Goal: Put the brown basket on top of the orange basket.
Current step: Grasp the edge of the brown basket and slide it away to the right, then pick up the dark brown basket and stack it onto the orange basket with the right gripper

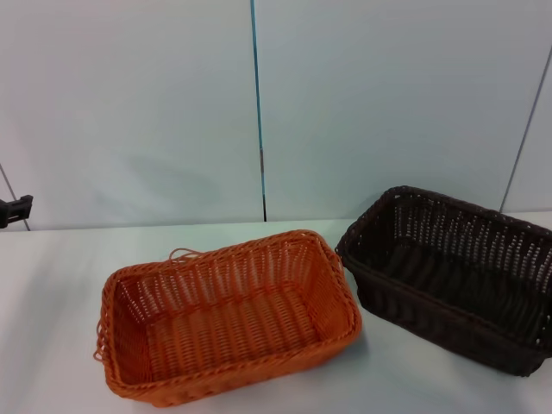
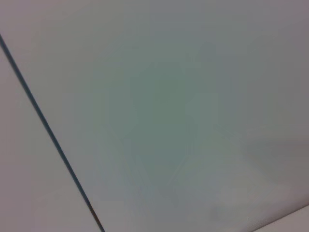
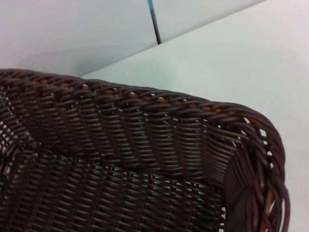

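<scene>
White table (image 1: 52, 285), pale panelled wall (image 1: 129, 103)

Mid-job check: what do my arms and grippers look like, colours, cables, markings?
Almost nothing of them shows. No fingers appear in any view. A small black piece at the head view's left edge may belong to the left arm; I cannot tell. No cables or markings visible.

Open table (image 1: 52, 293) around the orange basket (image 1: 226, 315), brown basket (image 1: 453, 276) just beside it.

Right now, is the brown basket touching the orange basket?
Cannot tell. In the head view the brown basket and the orange basket nearly meet at their corners; no plain gap or contact shows.
</scene>
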Available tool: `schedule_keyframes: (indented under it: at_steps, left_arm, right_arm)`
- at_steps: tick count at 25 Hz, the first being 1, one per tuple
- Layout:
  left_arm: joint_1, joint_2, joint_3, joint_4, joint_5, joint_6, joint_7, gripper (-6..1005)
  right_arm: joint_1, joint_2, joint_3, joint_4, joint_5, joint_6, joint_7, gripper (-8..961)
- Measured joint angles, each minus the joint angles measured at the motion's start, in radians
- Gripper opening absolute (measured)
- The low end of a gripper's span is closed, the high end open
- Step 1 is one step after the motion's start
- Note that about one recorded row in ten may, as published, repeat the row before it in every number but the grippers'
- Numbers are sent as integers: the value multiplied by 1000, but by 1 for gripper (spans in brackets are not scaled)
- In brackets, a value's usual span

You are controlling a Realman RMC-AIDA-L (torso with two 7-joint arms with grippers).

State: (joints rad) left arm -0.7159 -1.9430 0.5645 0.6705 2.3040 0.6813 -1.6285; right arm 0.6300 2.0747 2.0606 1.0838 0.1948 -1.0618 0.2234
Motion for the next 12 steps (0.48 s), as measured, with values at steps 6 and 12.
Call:
schedule_keyframes:
  at_steps: [6,12]
  left_arm:
    - [1,-1,0,0,0,0,0,722]
    - [3,-4,0,0,0,0,-1,722]
  right_arm:
    - [-18,1,0,63,0,-28,2,174]
    - [-39,1,-5,117,1,-43,2,167]
